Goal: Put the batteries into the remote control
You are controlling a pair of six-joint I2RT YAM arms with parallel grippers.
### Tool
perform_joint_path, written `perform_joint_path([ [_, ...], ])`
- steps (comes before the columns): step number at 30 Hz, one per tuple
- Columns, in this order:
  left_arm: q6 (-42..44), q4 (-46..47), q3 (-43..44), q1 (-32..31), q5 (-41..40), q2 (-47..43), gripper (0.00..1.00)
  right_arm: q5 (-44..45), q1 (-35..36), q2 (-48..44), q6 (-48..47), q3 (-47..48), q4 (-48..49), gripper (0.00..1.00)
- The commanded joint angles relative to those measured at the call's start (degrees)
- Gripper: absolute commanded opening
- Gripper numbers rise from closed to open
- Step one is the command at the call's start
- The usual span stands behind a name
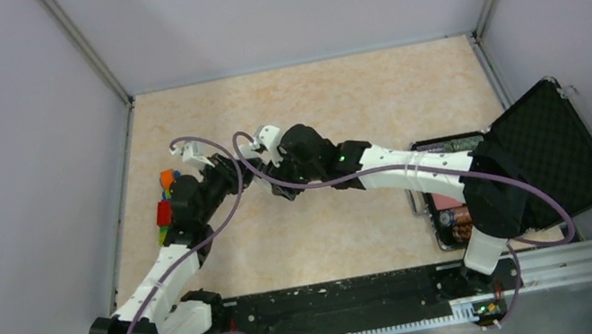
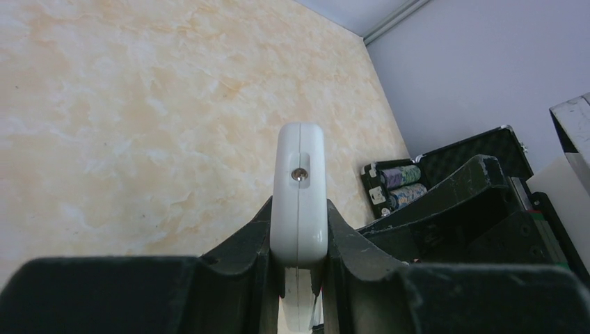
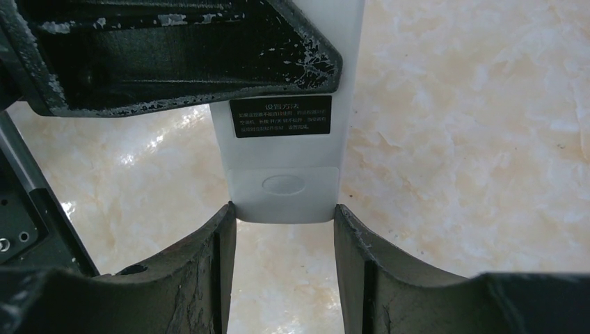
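Observation:
The remote control (image 2: 299, 188) is a slim white bar, seen edge-on in the left wrist view, with a small screw near its far end. My left gripper (image 2: 299, 209) is shut on its two faces and holds it above the table. In the right wrist view the remote (image 3: 285, 160) shows a black label and an oval thumb mark on its end cover. My right gripper (image 3: 283, 212) has its fingertips pressed on the two side edges of that end. In the top view the two grippers, left (image 1: 241, 176) and right (image 1: 274, 184), meet mid-table and hide the remote. The batteries are out of view.
An open black case (image 1: 543, 144) stands at the right edge, with striped chip rolls (image 2: 402, 177) in its tray. Small coloured things (image 1: 165, 209) lie by the left wall. A dark finger of my left gripper (image 3: 174, 56) crosses above the remote. Marbled table (image 1: 335, 97).

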Motion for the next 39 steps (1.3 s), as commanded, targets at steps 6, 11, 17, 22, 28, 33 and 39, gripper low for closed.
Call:
perform_joint_path([
  [6, -5.9, 0.8, 3.3, -0.5, 3.9, -0.3, 0.0, 1.6, -0.9, 3.3, 3.1, 7.3, -1.8, 0.4],
  [11, -9.1, -0.3, 4.2, 0.0, 3.7, -0.2, 0.0, 0.6, -1.5, 4.5, 3.4, 9.6, -4.6, 0.45],
  [17, -11.5, -3.9, 6.4, 1.4, 4.1, 0.1, 0.0, -1.2, -2.0, 6.5, 3.5, 13.7, -9.8, 0.48],
  [22, -13.1, -5.1, 6.9, 2.5, 4.3, 0.4, 0.0, -2.7, -2.1, 7.6, 3.9, 15.6, -12.2, 0.52],
  [28, -14.6, -7.5, 7.6, 3.5, 3.8, 0.8, 0.0, -3.3, -2.2, 7.9, 4.1, 16.9, -13.7, 0.62],
  [33, -17.1, -7.6, 7.5, 4.7, 3.9, 1.3, 0.0, -2.8, -2.3, 7.9, 4.4, 18.0, -14.9, 0.67],
  [39, -18.3, -7.5, 7.0, 5.8, 4.1, 1.4, 0.0, -2.7, -2.5, 6.2, 5.5, 18.8, -14.9, 0.83],
])
